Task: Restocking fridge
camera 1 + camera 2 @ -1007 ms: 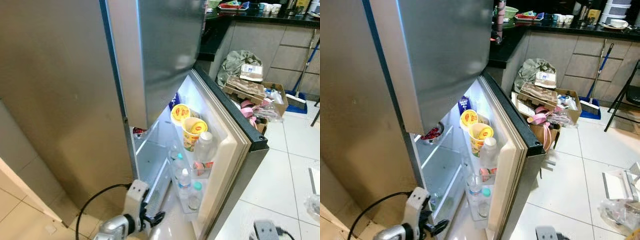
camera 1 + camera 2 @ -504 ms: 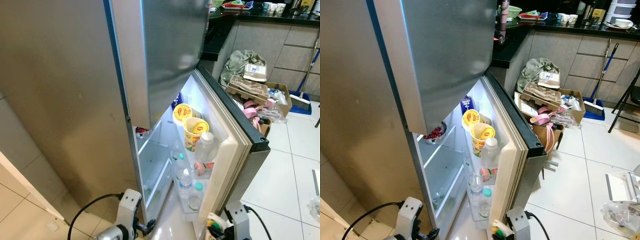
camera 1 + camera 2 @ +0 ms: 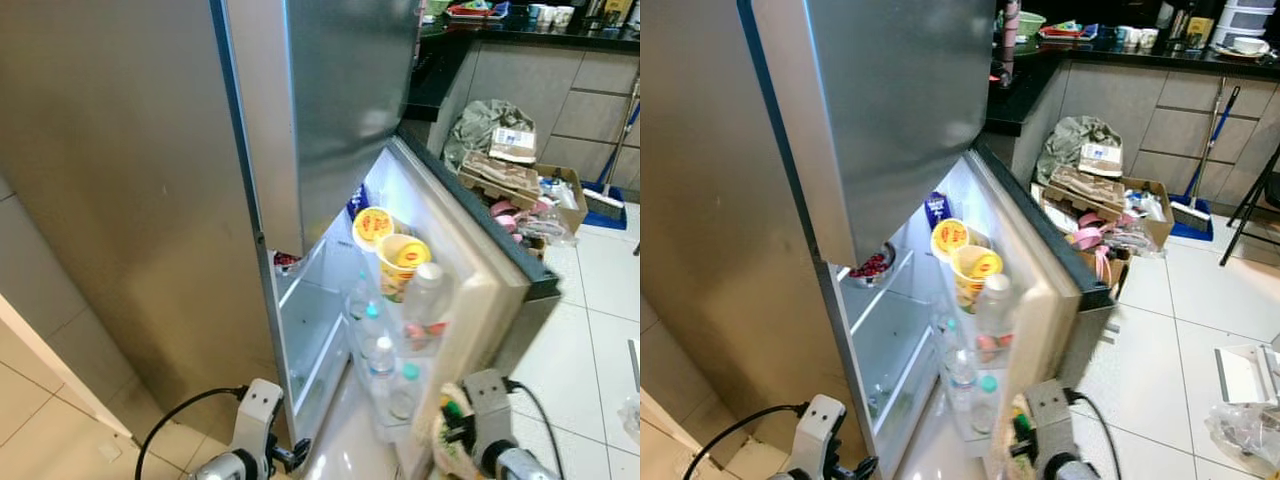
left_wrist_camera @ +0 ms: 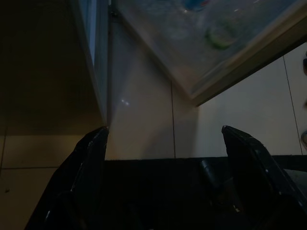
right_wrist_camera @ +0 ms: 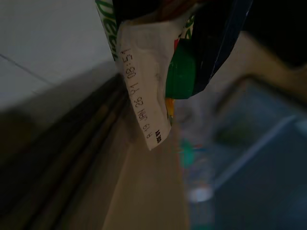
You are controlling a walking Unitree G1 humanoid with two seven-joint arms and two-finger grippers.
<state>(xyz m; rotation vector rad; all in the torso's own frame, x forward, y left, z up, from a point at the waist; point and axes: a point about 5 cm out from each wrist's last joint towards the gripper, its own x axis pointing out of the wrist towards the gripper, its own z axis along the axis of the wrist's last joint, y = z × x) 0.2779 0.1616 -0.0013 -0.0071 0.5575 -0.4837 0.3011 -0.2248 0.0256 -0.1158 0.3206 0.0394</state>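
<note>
Now | right gripper (image 3: 452, 440) raised with carton (image 5: 144, 81) | fridge door (image 3: 480, 290) nearer

the upper fridge door (image 3: 340, 100) is cut off by the top edge and hides most of the fridge interior (image 3: 315, 320) behind it. the bowl of red fruit (image 3: 872, 267) shows only partly below that door. the blue Dairy Milk pack is largely hidden behind the yellow tubs (image 3: 385, 240). the right gripper (image 3: 455, 440) is cut off by the bottom edge; its fingers show in part against the carton (image 5: 158, 72) it carries. the carton's printed brand is cut off; the date stamp is legible. the door bottles (image 5: 192, 158) are blurred in the right wrist view. the left gripper (image 4: 163, 139) is dim, its finger bases lost in shadow.
</note>
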